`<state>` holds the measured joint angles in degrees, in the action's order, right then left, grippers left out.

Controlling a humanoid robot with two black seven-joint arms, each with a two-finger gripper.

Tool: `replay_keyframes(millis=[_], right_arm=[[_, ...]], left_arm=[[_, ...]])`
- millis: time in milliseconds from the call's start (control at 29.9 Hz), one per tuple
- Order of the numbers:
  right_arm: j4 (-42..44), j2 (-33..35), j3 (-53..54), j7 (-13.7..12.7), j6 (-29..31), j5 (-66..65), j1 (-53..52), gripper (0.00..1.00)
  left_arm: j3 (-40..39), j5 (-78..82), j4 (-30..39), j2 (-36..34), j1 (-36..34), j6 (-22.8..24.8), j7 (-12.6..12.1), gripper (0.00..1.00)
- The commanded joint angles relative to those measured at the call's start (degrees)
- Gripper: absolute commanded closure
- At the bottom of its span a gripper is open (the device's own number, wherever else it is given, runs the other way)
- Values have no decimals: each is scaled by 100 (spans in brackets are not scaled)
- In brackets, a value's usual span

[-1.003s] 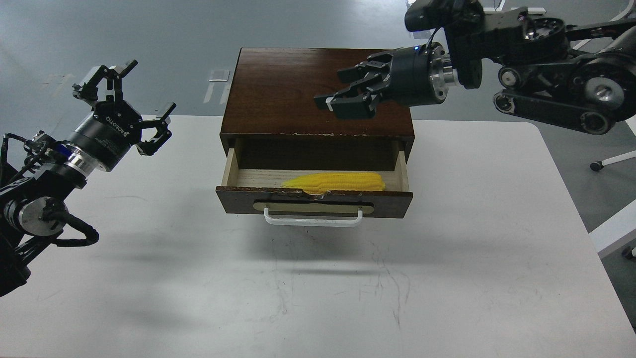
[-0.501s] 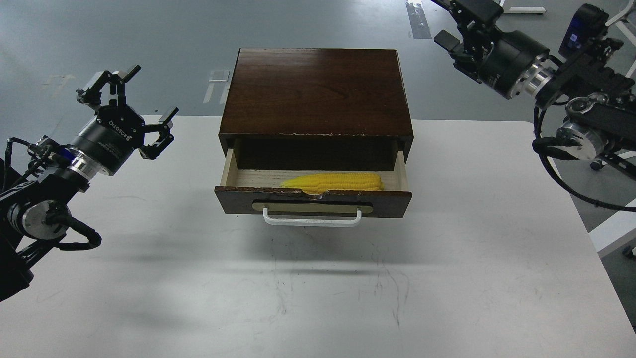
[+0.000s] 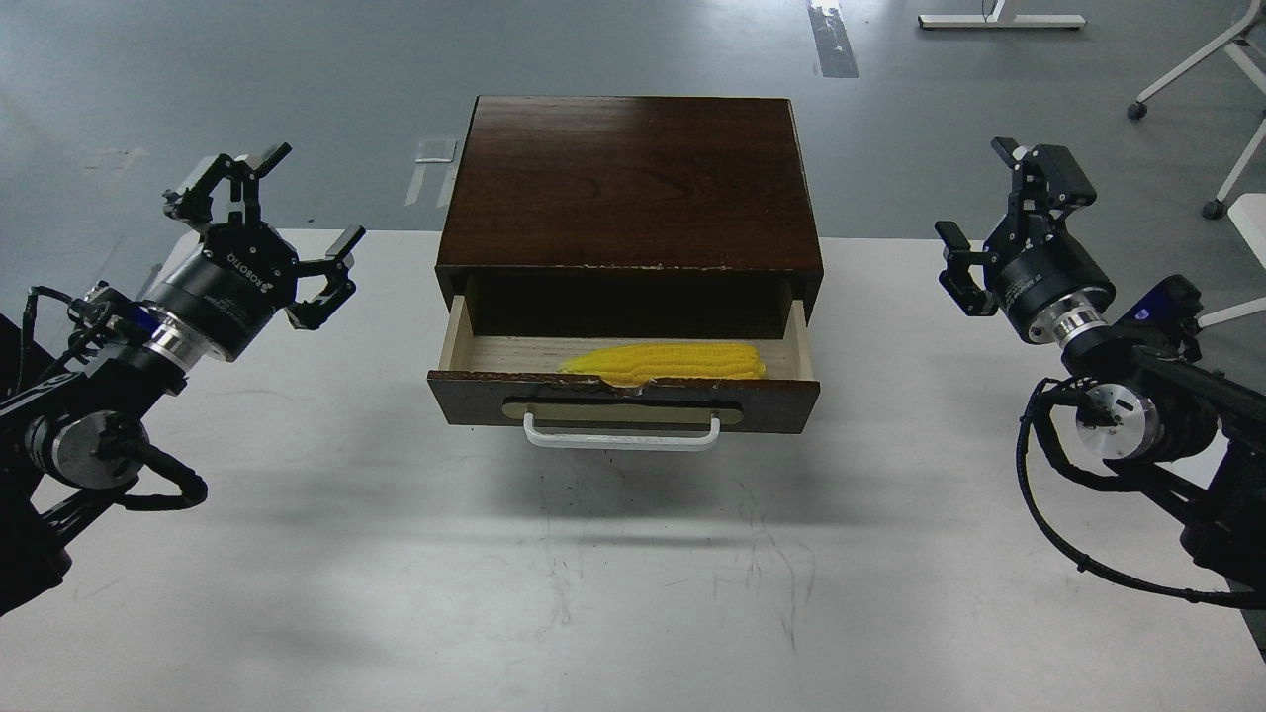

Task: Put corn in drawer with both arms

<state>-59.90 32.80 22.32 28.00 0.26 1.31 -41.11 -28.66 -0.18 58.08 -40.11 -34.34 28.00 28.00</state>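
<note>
The corn [image 3: 665, 362] is lying on its side inside the drawer [image 3: 623, 400], resting on the pale wood floor just behind the front panel, its tapered tip pointing to my left. The drawer is standing pulled out from the dark brown wooden box [image 3: 630, 178], its white bar handle [image 3: 622, 436] facing me. I am holding my left gripper [image 3: 259, 220] above the white table [image 3: 633, 583], well to the left of the box, with its fingers spread wide and gripping nothing. I am holding my right gripper [image 3: 1009, 220] well to the right of the box, its fingers likewise parted and empty. Neither of my grippers is touching the drawer, the box or the corn.
</note>
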Motion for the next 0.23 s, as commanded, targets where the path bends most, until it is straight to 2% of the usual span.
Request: replay_keyframes(millis=[0, 201], right_arm=[[31, -160, -9, 0, -17, -17, 199, 0], [31, -231, -8, 0, 9, -17, 288, 0]], left_arm=[[1, 0, 1, 4, 77, 0, 0, 2], [-26, 0, 1, 4, 94, 0, 0, 2]])
